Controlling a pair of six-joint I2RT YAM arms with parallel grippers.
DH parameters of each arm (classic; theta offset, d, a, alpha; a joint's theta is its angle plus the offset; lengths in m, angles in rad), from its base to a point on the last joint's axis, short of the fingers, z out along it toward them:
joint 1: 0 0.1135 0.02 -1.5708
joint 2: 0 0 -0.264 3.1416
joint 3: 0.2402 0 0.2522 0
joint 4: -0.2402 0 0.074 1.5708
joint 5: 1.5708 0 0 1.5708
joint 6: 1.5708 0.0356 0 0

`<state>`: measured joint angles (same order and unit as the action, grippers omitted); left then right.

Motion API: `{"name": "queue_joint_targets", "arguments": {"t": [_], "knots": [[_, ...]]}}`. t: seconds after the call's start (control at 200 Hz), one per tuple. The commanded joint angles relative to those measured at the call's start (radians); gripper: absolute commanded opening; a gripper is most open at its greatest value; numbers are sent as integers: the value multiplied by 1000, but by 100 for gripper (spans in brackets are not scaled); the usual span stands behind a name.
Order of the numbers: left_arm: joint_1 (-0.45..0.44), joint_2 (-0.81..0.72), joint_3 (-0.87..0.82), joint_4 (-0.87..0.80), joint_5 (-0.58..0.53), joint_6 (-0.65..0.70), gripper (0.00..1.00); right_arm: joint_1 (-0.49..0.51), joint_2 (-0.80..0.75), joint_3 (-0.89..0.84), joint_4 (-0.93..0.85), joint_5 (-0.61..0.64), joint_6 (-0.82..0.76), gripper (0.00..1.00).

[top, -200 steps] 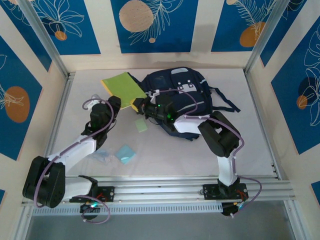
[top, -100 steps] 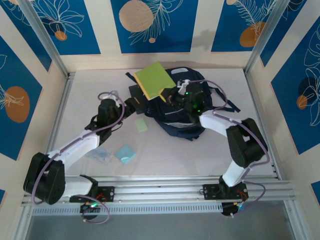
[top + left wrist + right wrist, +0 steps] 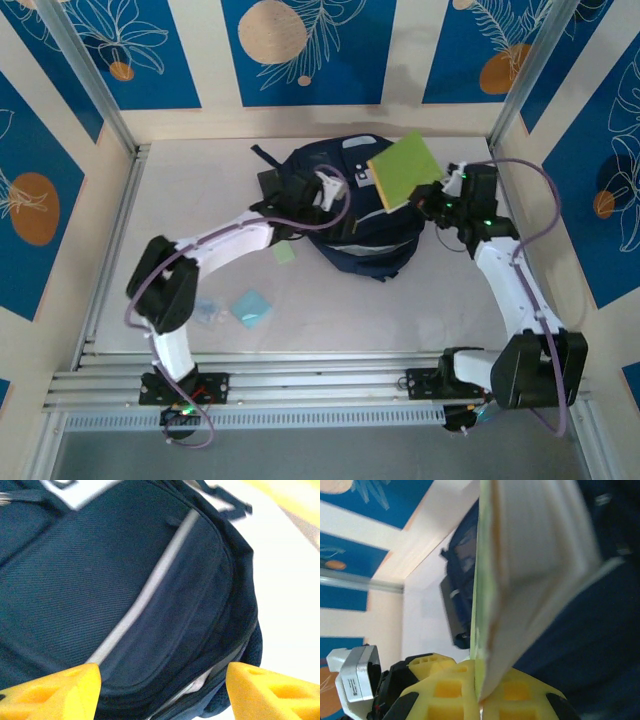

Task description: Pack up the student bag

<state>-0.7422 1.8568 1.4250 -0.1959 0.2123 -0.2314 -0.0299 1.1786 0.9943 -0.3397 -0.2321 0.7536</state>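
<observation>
The white worktop [image 3: 420, 300] is the biggest thing here, and the student bag [image 3: 360, 235] lies in the middle of it, near the back wall. The bag is dark navy and soft and lumpy. It has a thin pale grey stripe, a small white patch near the top, and black straps trailing out to the right. I cannot tell if its zip is undone.

A second ago the green book [image 3: 403, 170] was on the left side of the bag. Now it is up in the air over the bag's right side. The right claw [image 3: 432, 200] is clenched on the book's bottom edge, with pale pages on one side and the green cover on the other. So the book looks ready to go in.

The left claw [image 3: 325, 190] has come over the bag too. Its yellow fingers are spread wide with nothing between them, just above the navy cloth. I think it may help pull the bag open.

A pale green square [image 3: 284, 252] and a blue square [image 3: 252, 305] lie on the worktop, left of the bag.
</observation>
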Motion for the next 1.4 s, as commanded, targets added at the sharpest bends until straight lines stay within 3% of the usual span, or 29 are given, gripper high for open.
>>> {"name": "queue_joint_targets", "arguments": {"t": [0.0, 0.215, 0.415, 0.5, 0.59, 0.71, 0.86, 1.03, 1.135, 1.395], "knots": [[-60, 93, 145, -213, 5, 221, 68, -109, -95, -30, -146, -23, -109, 0], [-88, 235, 298, -315, 46, 302, 69, -274, -205, -76, -208, -90, -136, 0], [-89, 314, 366, -339, 67, 355, 69, -309, -243, -98, -222, -113, -129, 0], [-90, 335, 374, -348, 98, 367, 65, -318, -249, -97, -231, -115, -130, 0], [-89, 348, 374, -358, 123, 376, 47, -332, -259, -90, -244, -111, -135, 0], [-88, 343, 382, -361, 121, 375, 0, -353, -283, -70, -276, -82, -149, 0], [-78, 292, 407, -321, 63, 285, 0, -371, -332, -58, -323, 5, -155, 0], [-32, 220, 466, -224, 101, 74, 0, -372, -382, -99, -342, 54, -137, 0], [-5, 196, 499, -173, 98, -9, 0, -373, -402, -154, -305, -19, -90, 0], [1, 165, 503, -57, 93, -68, 0, -339, -408, -305, -61, -288, 141, 0]]}}
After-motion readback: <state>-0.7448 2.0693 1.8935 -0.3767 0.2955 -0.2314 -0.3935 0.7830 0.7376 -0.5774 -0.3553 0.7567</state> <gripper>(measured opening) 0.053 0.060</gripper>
